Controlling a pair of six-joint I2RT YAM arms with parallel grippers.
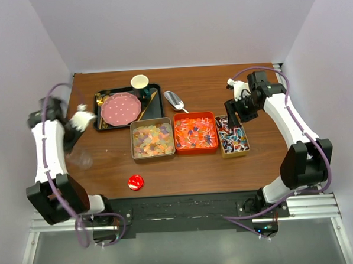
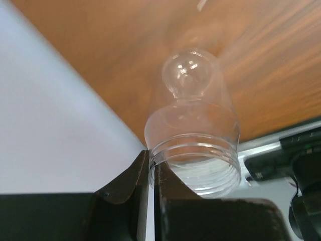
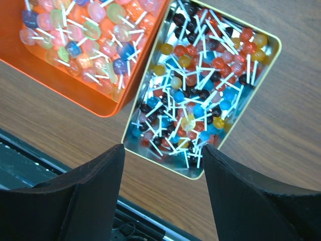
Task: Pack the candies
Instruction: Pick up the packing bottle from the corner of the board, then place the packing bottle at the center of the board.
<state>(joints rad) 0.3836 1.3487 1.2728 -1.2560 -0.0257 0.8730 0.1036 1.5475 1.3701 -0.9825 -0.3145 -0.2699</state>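
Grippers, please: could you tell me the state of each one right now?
Left gripper: shut on the rim of the clear plastic jar.
Right gripper: open, holding nothing.

Orange tray (image 3: 108, 103): we log pastel candies (image 3: 90, 30) on white sticks.
Metal tin (image 3: 273, 47): just beside it; red, blue, dark candies.
Right gripper (image 3: 163, 150): jaws wide apart.

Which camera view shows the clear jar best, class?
Left wrist: the jar is mid-frame, threaded mouth and round base plain, its rim pinched by the left claw. The top view shows only a faint blur beside the left arm. The right wrist view misses it.
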